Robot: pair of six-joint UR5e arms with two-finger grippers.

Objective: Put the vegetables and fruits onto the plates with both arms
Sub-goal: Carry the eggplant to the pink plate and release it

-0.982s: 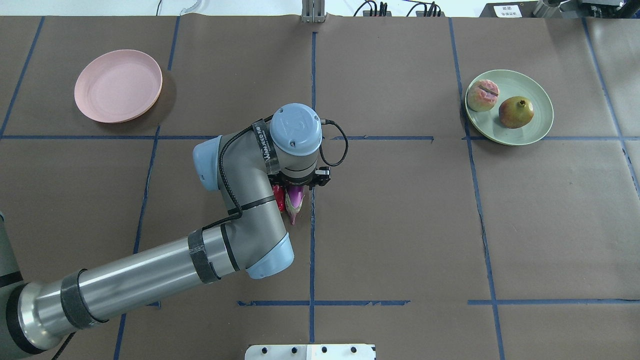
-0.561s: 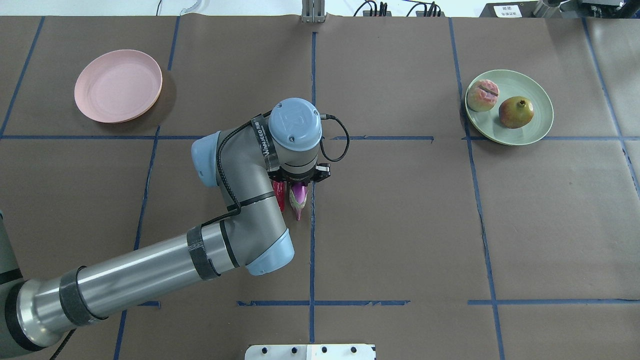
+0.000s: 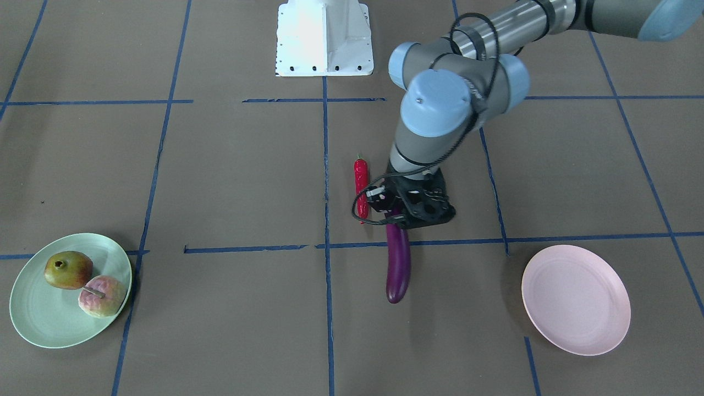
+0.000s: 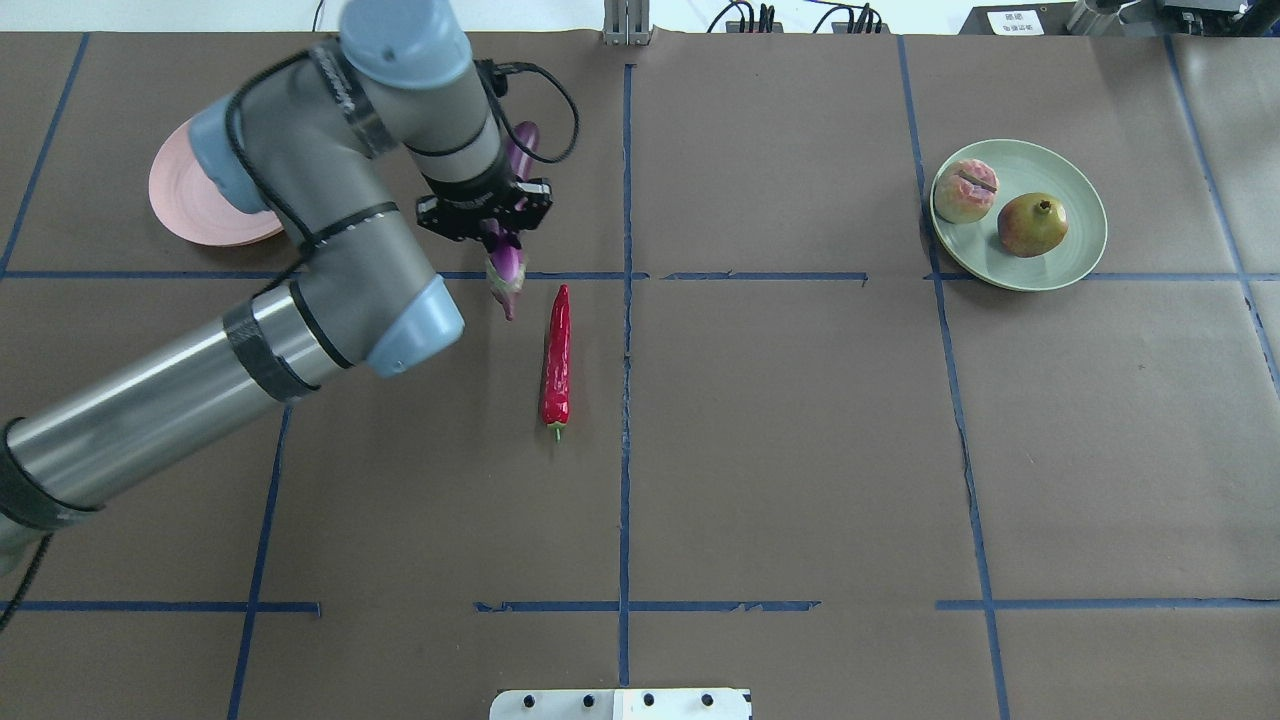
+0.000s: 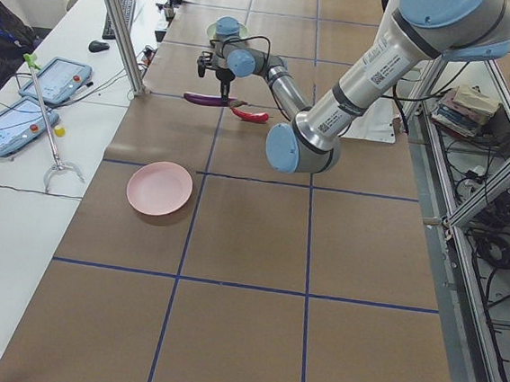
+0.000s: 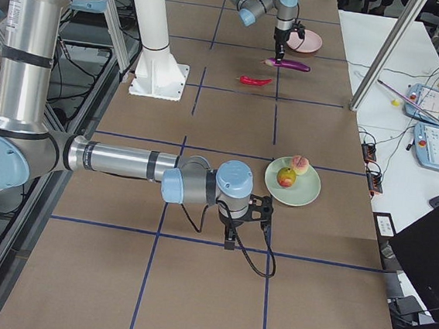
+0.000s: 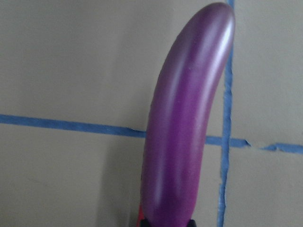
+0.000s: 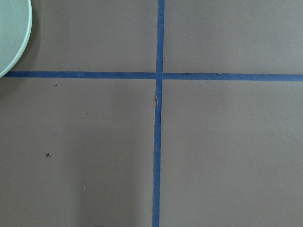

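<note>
I count two plates, two fruits, two vegetables and two arms. Everything below is placed from the red chili pepper (image 4: 556, 355), which lies flat on the brown paper (image 4: 800, 450) near the table's middle, alongside a blue tape line (image 4: 625, 420).

The left gripper (image 3: 408, 213) is pinched on the eggplant (image 3: 397, 269) close to its cap end, just beside the chili on the pink plate's side. The long purple body sticks out away from the robot, roughly level.

The pink plate (image 3: 575, 300) sits well apart from the chili, toward the robot's left and the far edge, with nothing on it. The paper between chili and plate is open, crossed only by tape.

The green plate (image 3: 38, 319) is well apart from the chili on the other side, near the far edge. It holds the pomegranate (image 3: 67, 269) and the peach (image 3: 100, 296), touching or nearly so.

The right gripper (image 6: 248, 228) hangs past the green plate from the chili, over bare paper. Its fingers are spread.
</note>
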